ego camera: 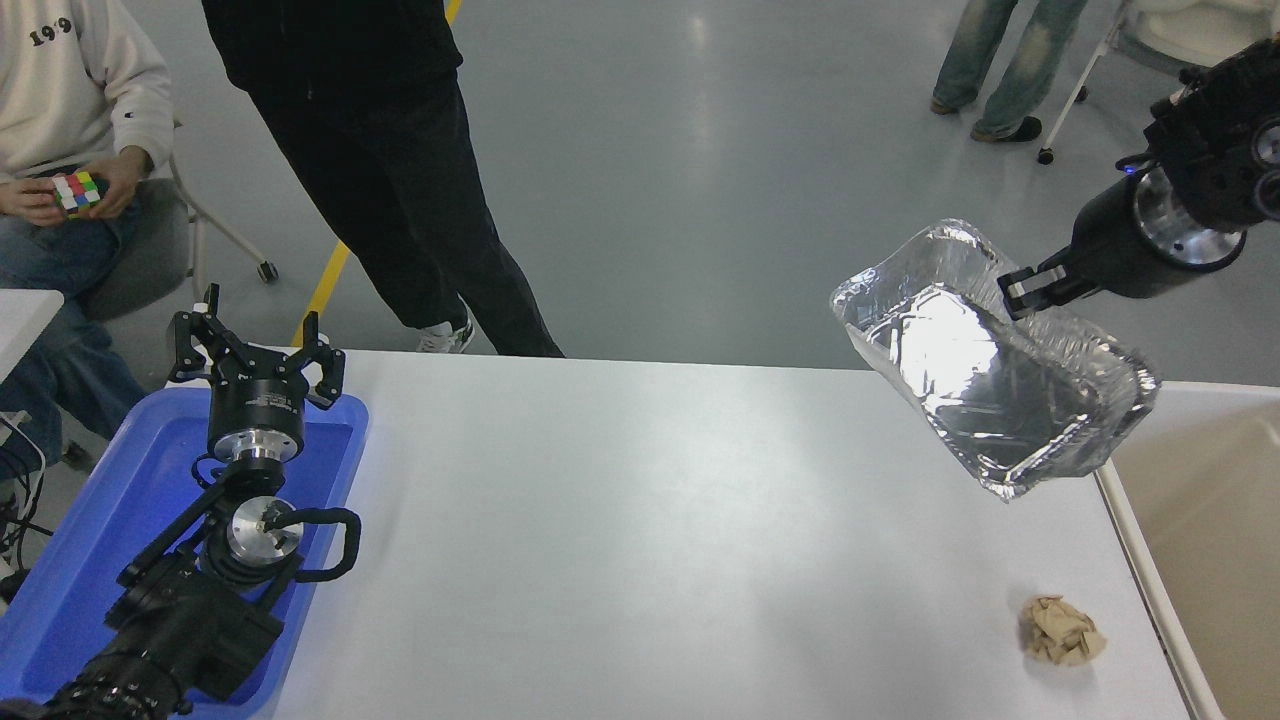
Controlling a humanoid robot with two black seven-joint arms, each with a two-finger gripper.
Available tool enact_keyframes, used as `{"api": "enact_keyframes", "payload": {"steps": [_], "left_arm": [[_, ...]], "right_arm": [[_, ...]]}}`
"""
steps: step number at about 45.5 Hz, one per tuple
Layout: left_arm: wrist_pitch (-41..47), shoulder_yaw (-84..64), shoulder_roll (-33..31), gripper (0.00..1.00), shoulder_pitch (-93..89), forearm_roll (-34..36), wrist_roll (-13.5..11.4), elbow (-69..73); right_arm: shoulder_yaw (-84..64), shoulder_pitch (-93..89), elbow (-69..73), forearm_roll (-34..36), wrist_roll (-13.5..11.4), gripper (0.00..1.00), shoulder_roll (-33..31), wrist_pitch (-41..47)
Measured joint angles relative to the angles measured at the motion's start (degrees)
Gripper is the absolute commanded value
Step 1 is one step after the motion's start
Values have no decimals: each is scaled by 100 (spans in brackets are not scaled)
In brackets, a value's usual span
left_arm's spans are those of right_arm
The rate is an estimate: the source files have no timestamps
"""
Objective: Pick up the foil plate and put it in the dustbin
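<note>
A single head view looks down and forward, toward twelve o'clock, from high on the robot's side over the flat white table (640, 540); its farthest right part is cropped, probably.

dustbin (1200, 520) cut off at right edge

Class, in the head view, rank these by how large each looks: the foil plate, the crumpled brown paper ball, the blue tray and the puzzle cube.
1. blue tray, though the left arm hides part of it
2. foil plate, lifted nearer the camera, so it may look oversized
3. crumpled brown paper ball
4. puzzle cube, farthest away
</note>
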Motion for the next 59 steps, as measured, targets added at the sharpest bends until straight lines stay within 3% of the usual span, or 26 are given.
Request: {"api": "enact_keyframes", "payload": {"steps": [19,31,46,59], "left_arm": [[0,0,0,99,0,0,5,0],[0,0,0,99,0,0,0,0],[0,0,0,99,0,0,1,0],[0,0,0,99,0,1,1,0]], "right_arm": [[76,301,-1283,84,-109,0,-1451,227],[524,-1181,-2756,825,-131,0,-1908,-1076],[1789,-4097,-4267,2209,-124,0,-1593,-2808],[3662,-6479,-6660,2820,-106,0,-343,-3319]]}}
